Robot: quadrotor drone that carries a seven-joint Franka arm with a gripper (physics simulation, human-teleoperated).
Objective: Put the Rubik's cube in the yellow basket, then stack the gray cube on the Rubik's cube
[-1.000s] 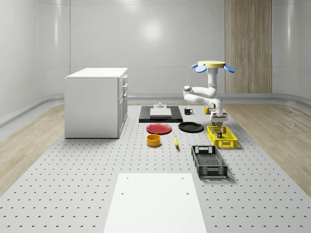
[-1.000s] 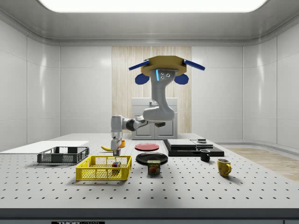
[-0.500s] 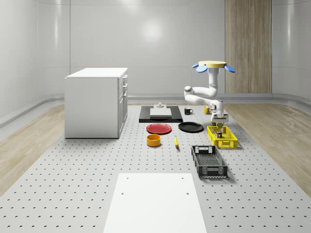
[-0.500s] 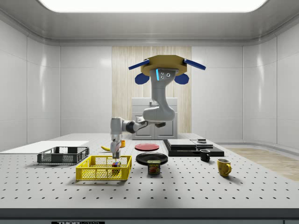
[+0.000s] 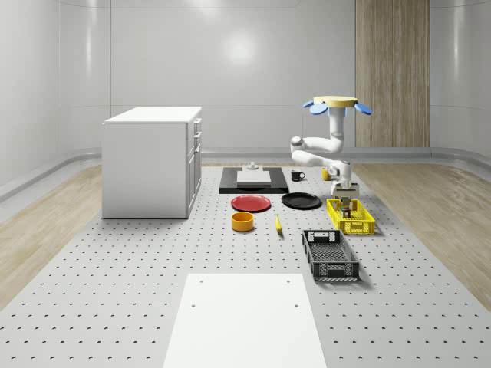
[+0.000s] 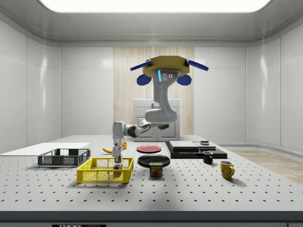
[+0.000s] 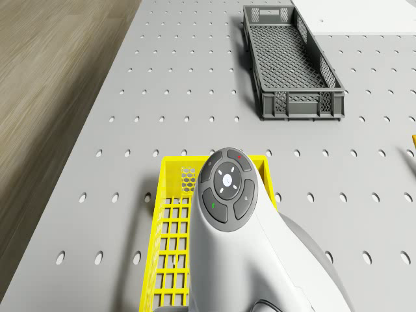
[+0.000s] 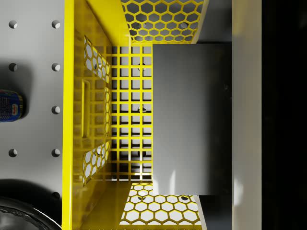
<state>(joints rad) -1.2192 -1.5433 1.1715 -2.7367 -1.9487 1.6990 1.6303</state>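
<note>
Change: the claw [image 6: 117, 158] has dropped lower into the yellow basket [image 8: 72, 120] over the last second.
Claw: closed around the gray cube [image 8: 189, 117], pointing straight down.
Rubik's cube [image 6: 116, 166]: on the basket floor, just under the claw.
Can [image 8: 10, 106]: on the table just outside the basket, beside the claw.
Gray crate [image 7: 289, 45]: well apart from the claw.
Drone [image 6: 164, 71]: hovering high over the table, above and to one side of the claw.

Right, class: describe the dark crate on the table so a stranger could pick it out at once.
Start at the perforated table and find the white sheet at its near end in the whole-scene view. Just beyond that sheet's right corner sits the dark crate. Unlike the yellow basket behind it, it is charcoal grey.
</note>
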